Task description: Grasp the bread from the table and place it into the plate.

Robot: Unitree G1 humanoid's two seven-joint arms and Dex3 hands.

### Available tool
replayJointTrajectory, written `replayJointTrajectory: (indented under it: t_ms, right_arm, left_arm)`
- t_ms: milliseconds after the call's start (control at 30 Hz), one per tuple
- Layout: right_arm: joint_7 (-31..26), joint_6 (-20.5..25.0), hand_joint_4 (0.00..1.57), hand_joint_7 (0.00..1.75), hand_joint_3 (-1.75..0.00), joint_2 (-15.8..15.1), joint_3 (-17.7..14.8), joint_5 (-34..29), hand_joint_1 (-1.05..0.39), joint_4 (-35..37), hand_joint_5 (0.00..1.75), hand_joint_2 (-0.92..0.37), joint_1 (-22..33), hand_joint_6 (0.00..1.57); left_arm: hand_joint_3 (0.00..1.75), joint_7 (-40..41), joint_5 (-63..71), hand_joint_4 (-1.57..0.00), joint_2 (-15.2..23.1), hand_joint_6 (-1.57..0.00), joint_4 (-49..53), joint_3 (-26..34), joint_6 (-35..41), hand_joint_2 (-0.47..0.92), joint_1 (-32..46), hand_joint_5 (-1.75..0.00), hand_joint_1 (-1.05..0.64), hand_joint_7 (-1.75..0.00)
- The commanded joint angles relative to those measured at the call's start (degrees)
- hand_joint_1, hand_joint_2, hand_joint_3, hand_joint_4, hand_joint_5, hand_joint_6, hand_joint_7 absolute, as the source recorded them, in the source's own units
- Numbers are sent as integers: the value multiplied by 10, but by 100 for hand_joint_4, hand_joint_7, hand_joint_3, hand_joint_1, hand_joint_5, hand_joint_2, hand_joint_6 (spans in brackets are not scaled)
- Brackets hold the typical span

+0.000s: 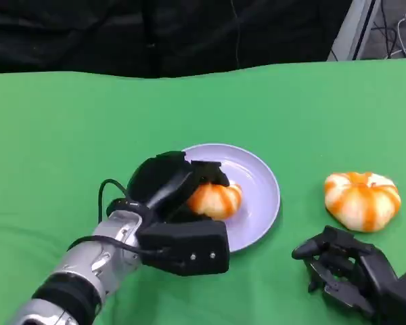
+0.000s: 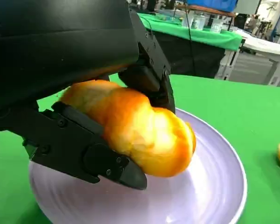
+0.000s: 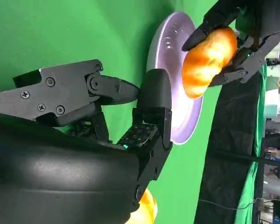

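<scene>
One spare bread roll (image 1: 362, 198) beside plate (image 1: 260, 203).

A second orange-and-white bun (image 1: 362, 198) is seen on the green tablecloth (image 1: 68, 149), just beyond the right hand (image 1: 352, 271).

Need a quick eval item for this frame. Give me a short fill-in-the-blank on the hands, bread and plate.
1. The left hand holds a bread over the ____.
2. The second bread lies on the green ____.
3. The right hand holds ____.
4. The plate is ____ in colour.

Missing words: plate; table; nothing; lilac
</scene>
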Motion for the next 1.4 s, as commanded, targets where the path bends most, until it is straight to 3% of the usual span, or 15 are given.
replayJointTrajectory:
  t_ms: [33,167,233,267,467,600,1100,1400]
  right_arm:
    - [4,11,68,98,-47,-5,0,1,-27,4,175,-92,9,78]
    - [5,13,69,97,-48,-5,-1,2,-25,2,175,-92,10,77]
    - [6,16,69,97,-48,-5,-2,4,-25,2,175,-92,10,77]
    - [7,17,68,97,-48,-5,-2,4,-25,2,174,-92,10,78]
    - [9,18,66,96,-49,-5,-1,5,-23,-1,175,-92,11,78]
    - [9,16,66,96,-50,-5,-2,5,-23,0,175,-92,11,78]
    - [9,18,67,97,-46,-7,-1,3,-28,0,175,-92,11,78]
    - [10,18,65,98,-45,-7,-1,3,-29,1,175,-92,10,78]
  left_arm:
    - [8,-59,-44,-81,8,-85,-21,19,1,92,-2,-17,-34,-1]
    - [18,-99,-72,-62,10,-63,-49,30,11,92,9,-1,-51,0]
    - [19,-120,-81,-60,10,-61,-65,33,24,92,13,-1,-53,0]
    - [26,-133,-86,-48,10,-52,-75,36,32,92,16,0,-64,0]
    - [48,-198,-88,-20,22,-34,-140,34,88,92,31,0,-89,0]
    - [62,-261,-98,-6,33,-19,-176,35,123,92,38,0,-96,0]
    - [76,-304,-178,0,37,-7,-216,83,142,92,69,0,-104,0]
    - [71,-286,-305,-17,19,-18,-238,173,20,92,129,-5,-87,-3]
